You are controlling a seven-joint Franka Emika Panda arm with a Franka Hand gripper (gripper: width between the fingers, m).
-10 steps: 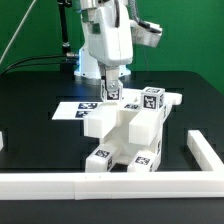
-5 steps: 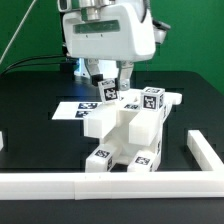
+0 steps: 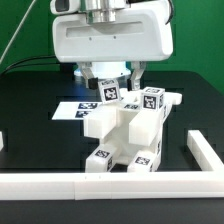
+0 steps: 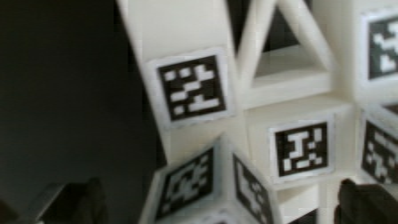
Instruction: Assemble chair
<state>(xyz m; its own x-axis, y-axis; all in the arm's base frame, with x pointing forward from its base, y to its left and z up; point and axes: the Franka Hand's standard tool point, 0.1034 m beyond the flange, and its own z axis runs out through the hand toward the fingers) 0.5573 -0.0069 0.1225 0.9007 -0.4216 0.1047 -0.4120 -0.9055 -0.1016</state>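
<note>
The white chair (image 3: 128, 125) lies in joined blocky pieces with tags in the middle of the black table. A small tagged upright piece (image 3: 108, 91) stands at its far end. My gripper (image 3: 111, 80) hangs right over this piece with a finger on each side and a gap showing beside it. In the wrist view the tagged piece (image 4: 222, 185) sits between my gripper's (image 4: 228, 200) dark fingers (image 4: 80, 200), which stand wide apart and clear of it. The gripper looks open and holds nothing.
The marker board (image 3: 72, 108) lies flat behind the chair on the exterior view's left. A low white border rail (image 3: 100, 183) runs along the front and up the exterior view's right side (image 3: 205, 150).
The hand has turned about an eighth of a turn over the upright piece, now showing its wide side. The tagged piece has stayed in place.
</note>
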